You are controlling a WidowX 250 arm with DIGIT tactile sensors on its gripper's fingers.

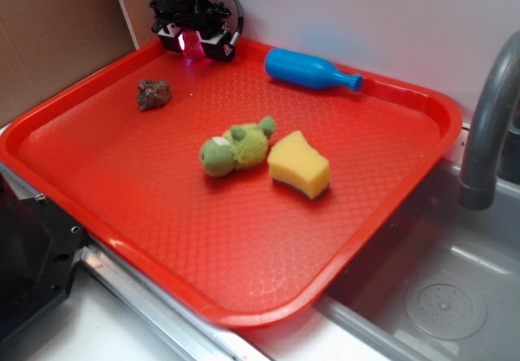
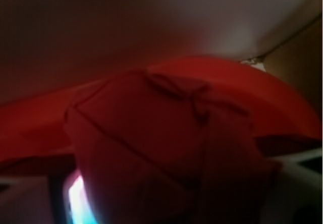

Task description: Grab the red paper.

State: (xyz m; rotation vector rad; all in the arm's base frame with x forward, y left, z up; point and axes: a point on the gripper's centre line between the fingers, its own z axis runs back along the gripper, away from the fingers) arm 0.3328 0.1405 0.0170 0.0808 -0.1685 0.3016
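Note:
The red paper (image 2: 151, 133), a wrinkled deep-red ball, fills most of the wrist view and spans the whole gap between the two pale fingers (image 2: 298, 183). My gripper (image 1: 193, 42) stands low over the back left corner of the red tray (image 1: 244, 239). From outside, only a small pinkish-red patch of the paper (image 1: 192, 45) shows between the black fingers. My gripper (image 2: 161, 199) looks shut on the ball, which touches both sides.
On the tray lie a brown rocky lump (image 1: 153, 93), a green plush toy (image 1: 237, 146), a yellow sponge (image 1: 299, 164) and a blue bottle (image 1: 311, 70). A wall rises right behind the gripper. A grey faucet (image 1: 487, 125) and sink (image 1: 443, 296) are at the right.

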